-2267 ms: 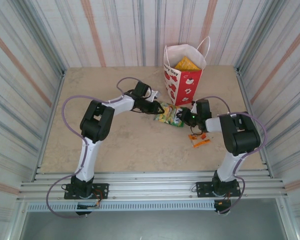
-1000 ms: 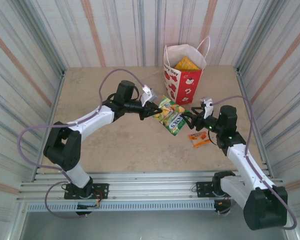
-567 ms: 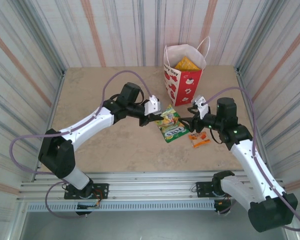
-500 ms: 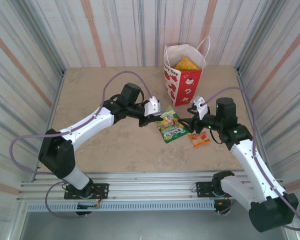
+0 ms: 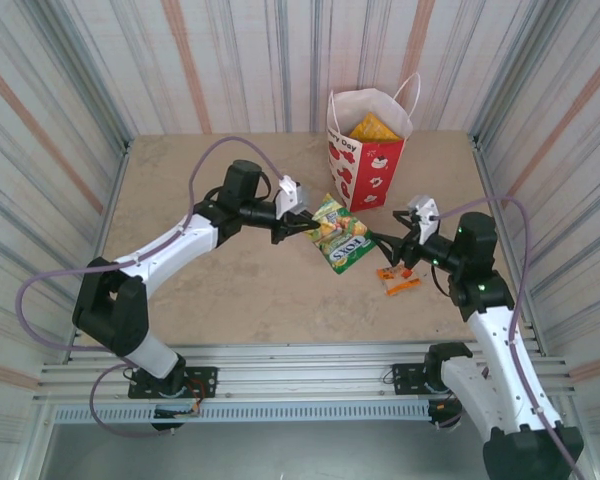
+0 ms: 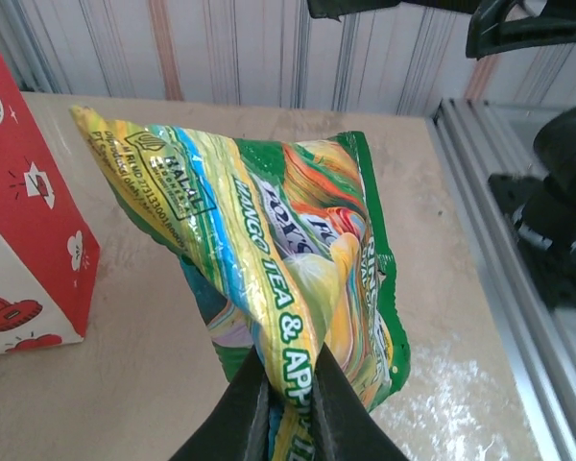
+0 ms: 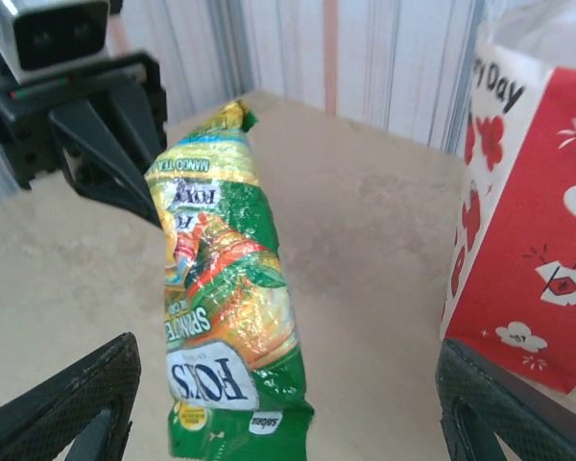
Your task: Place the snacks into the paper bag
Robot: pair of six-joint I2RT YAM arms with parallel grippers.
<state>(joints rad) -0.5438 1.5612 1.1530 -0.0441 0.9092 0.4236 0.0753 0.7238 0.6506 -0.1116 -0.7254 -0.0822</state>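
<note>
Beside the paper bag, left pincer pinching green snack packet aloft, right pincer spread.

Green-yellow foil packet beside red paper bag, white figures.

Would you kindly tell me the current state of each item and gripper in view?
green snack packet: lifted off the table, pinched at one edge.
left gripper: shut on green snack packet.
right gripper: open, apart from the packet.
paper bag: upright, top open.
yellow packet: inside the paper bag.
orange packet: lying on the table.
</note>
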